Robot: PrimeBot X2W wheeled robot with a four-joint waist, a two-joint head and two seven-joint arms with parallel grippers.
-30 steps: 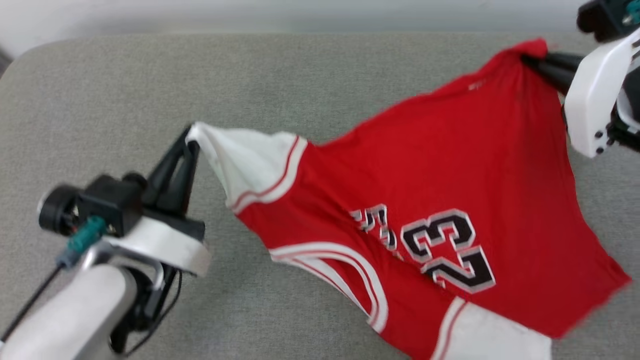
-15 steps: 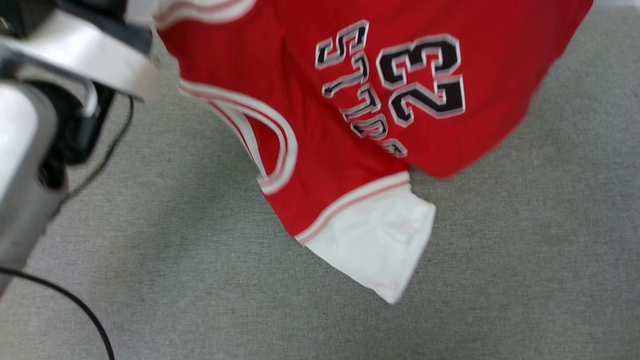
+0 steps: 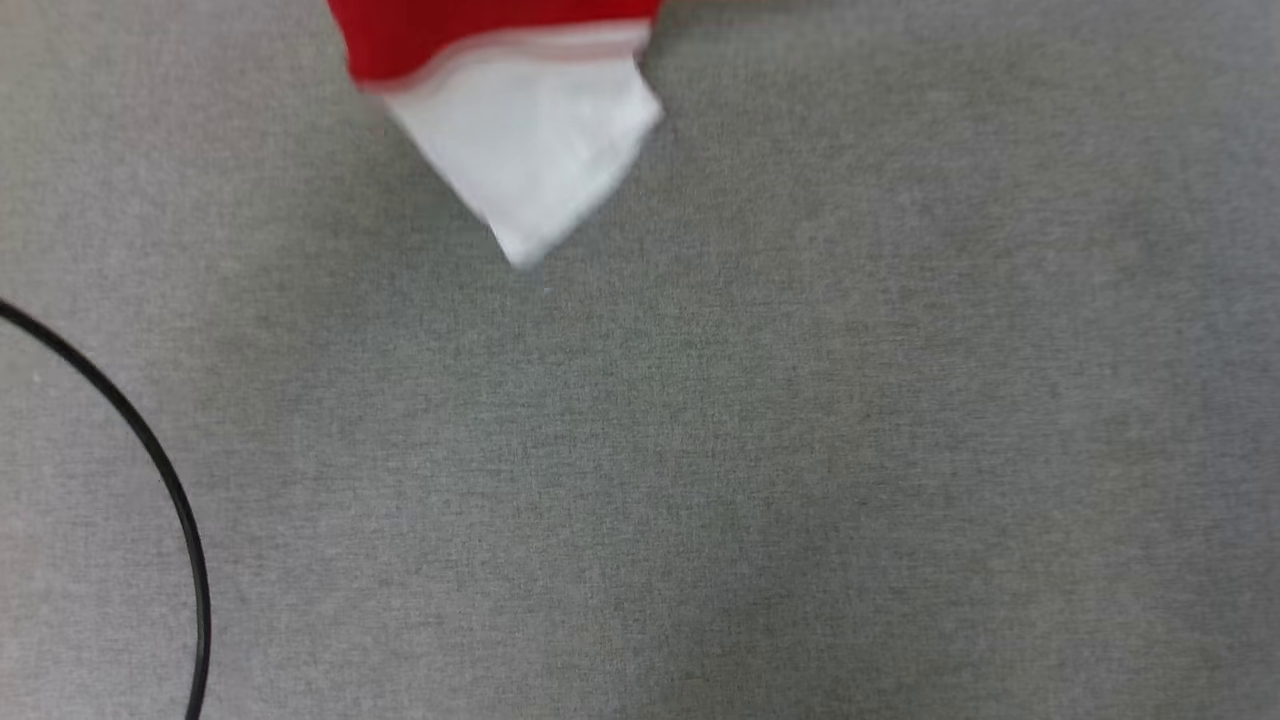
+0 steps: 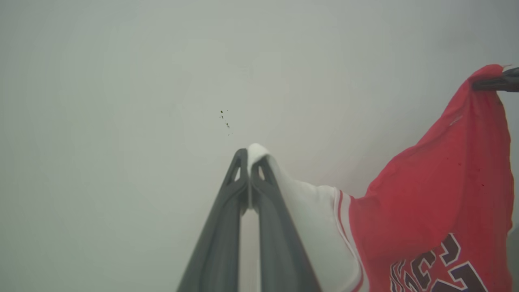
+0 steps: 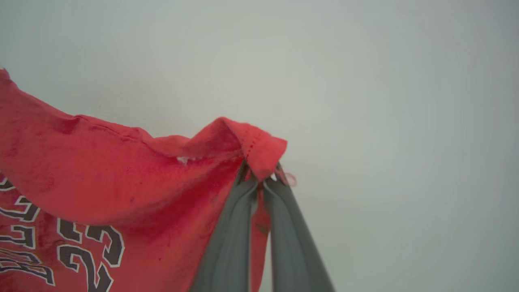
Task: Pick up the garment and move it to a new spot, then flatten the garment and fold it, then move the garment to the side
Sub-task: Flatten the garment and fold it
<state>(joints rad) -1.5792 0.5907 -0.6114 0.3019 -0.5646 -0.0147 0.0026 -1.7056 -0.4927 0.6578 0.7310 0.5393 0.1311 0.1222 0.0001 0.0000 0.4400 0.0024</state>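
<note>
L gripper [image 4: 248,166] is pinching shut on the white sleeve tip of the garment [image 4: 429,202], mid-frame in L wrist view. R gripper [image 5: 261,180] is clamping a red hem corner. The other sleeve is dangling at head view's top over the grey surface [image 3: 800,450], prob. not touching.

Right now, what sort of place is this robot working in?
Probably an indoor test room: a grey woven fabric-covered surface, a plain pale wall, and a thin black cable in view.
</note>
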